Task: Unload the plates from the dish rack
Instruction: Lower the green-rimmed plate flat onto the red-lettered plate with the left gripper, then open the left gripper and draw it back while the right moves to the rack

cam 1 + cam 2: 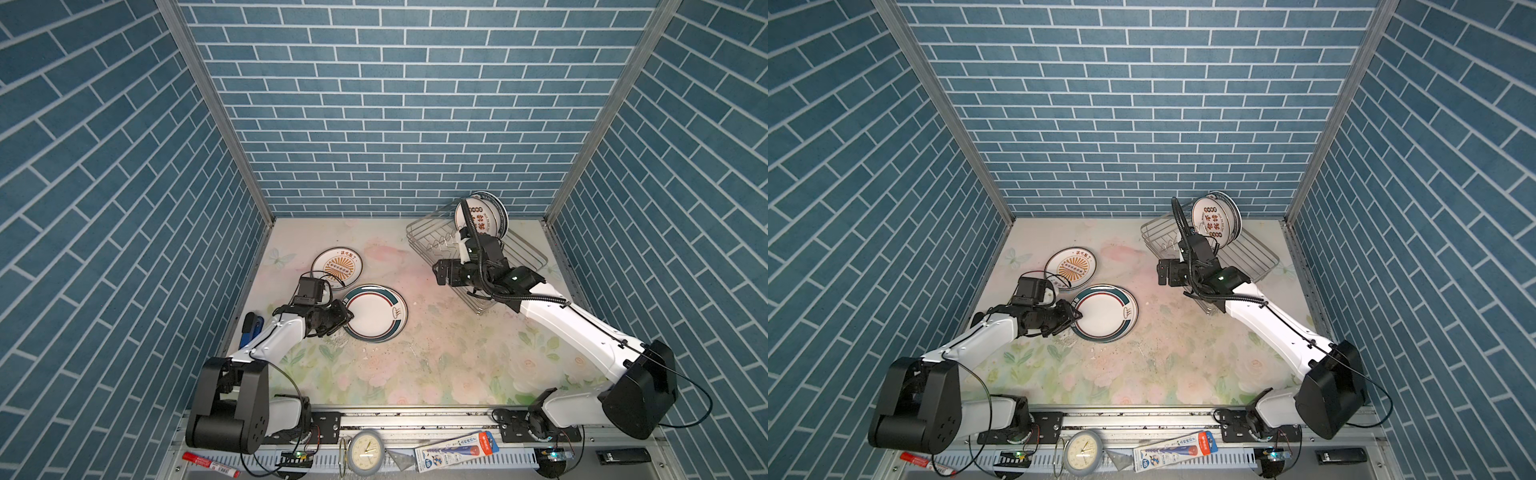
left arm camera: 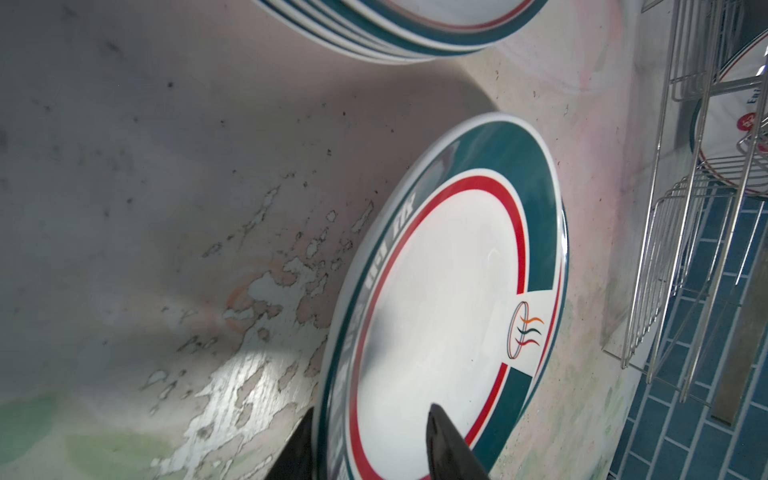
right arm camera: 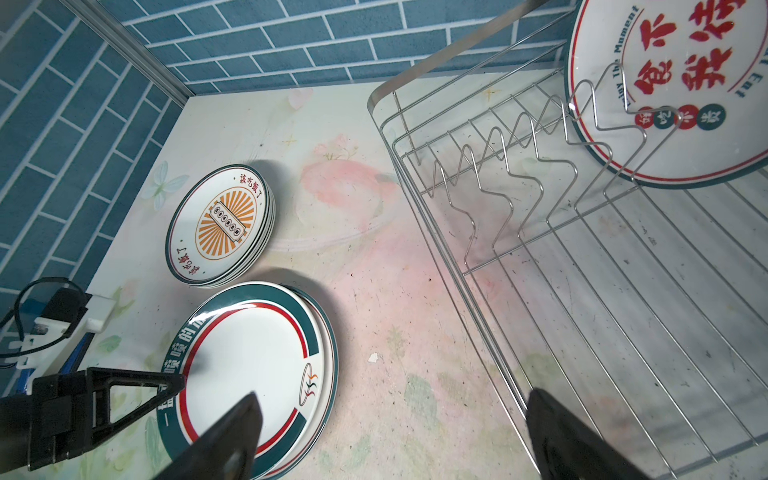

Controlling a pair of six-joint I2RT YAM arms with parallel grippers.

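Blue brick walls all round, floral worktop point(image 1: 436, 365). The left fingers point(image 2: 444, 444) sit parted, loosely straddling the rim of the top green-rimmed plate point(image 1: 376, 313), which lies flat on a short stack just beside the sunburst stack point(image 1: 337, 266). The right fingers point(image 3: 573, 440) are spread wide with nothing in them, over the edge of the dish rack point(image 3: 582, 291). A few plates point(image 1: 482, 218) stand upright at its far end.
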